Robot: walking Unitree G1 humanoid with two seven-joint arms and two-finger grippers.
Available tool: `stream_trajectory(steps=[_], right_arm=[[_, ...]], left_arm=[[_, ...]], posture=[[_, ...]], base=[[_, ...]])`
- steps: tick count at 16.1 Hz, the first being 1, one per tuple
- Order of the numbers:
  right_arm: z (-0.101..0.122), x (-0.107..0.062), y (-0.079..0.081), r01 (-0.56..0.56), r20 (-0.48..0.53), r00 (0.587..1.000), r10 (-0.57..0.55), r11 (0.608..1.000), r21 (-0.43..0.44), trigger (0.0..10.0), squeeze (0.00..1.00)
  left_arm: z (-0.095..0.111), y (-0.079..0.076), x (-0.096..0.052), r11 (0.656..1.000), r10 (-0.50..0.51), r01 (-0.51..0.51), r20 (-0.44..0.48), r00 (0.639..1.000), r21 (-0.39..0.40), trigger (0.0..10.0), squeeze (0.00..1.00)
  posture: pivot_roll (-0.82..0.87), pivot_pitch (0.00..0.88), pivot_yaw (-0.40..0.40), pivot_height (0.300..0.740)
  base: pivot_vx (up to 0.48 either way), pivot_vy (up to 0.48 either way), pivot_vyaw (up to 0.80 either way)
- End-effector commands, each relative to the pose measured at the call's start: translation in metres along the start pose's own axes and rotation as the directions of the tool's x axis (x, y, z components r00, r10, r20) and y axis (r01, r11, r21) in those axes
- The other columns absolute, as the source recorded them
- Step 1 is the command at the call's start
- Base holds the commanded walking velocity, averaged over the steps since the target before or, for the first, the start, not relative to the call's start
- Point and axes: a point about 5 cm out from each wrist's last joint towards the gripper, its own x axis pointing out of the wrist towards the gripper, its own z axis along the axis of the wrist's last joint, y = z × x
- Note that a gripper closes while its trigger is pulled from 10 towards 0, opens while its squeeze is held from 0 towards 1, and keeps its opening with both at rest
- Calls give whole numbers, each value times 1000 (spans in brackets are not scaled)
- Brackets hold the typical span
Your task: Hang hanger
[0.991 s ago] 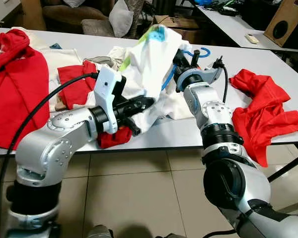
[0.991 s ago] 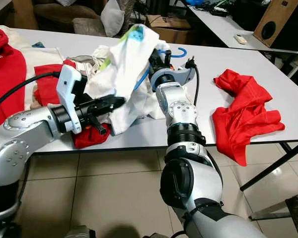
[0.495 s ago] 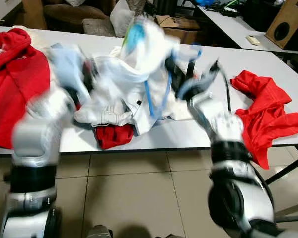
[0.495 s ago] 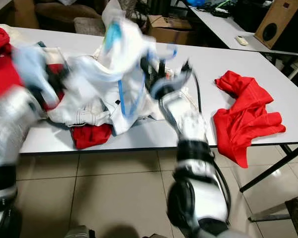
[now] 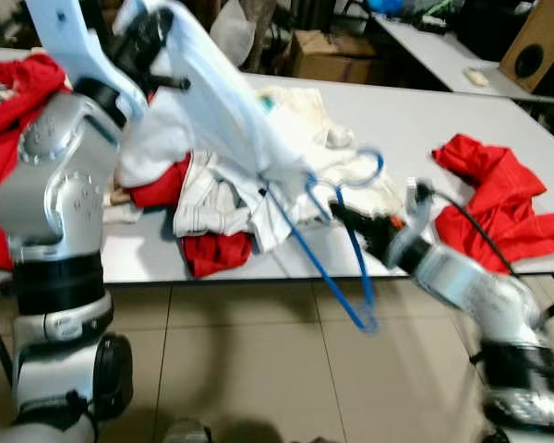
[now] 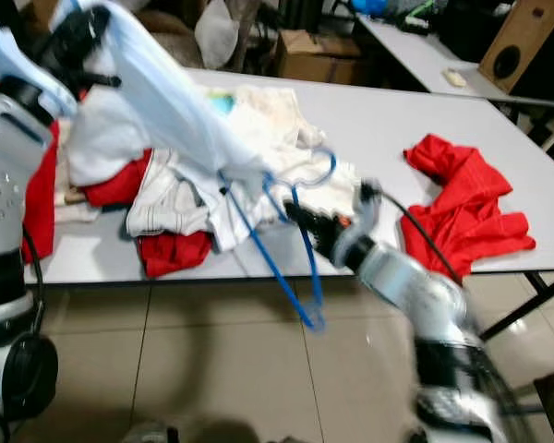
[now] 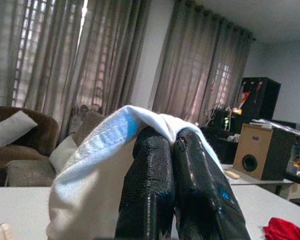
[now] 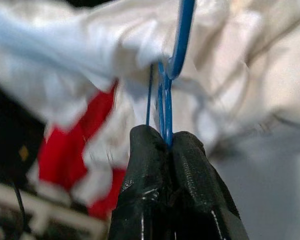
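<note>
Blue wire hanger point(image 5: 337, 249) hangs tilted off the table edge, snagged in a white garment point(image 5: 212, 101).

You cannot make out the right gripper point(image 5: 337, 214) cleanly in the head views: that arm is smeared by motion blur, and its fingertips merge with the blue hanger point(image 5: 343, 263). One end of the hanger disappears into the white garment point(image 5: 223, 115), so you cannot tell how far it sits inside. The left gripper point(image 5: 152, 37) holds that cloth at its fingertips and is cropped near the frame's top edge. The heap of clothes on the worktop point(image 5: 415, 115) is slightly blurred, but its pieces can be told apart.
</note>
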Motion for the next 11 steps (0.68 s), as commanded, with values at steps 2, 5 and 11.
stream_trajectory(steps=[2, 5, 11], right_arm=[[-5, -27, -1, -33, -138, 990, 11, 987, -157, 10000, 0], [-11, -58, 9, -188, -307, 948, 79, 921, -342, 10000, 0], [13, -50, 44, -253, -109, 967, 231, 810, -528, 10000, 0]], left_arm=[[6, -7, 10, 999, -44, 43, 14, 999, 17, 0, 0], [-7, -7, 14, 996, -50, 54, -53, 997, 69, 0, 0], [-31, -14, 2, 950, -116, 162, -180, 977, 266, 0, 0]], posture=[[5, 0, -89, 740], [-3, 0, -73, 740], [2, 0, -76, 740]], base=[[0, 0, 0], [0, 0, 0], [0, 0, 0]])
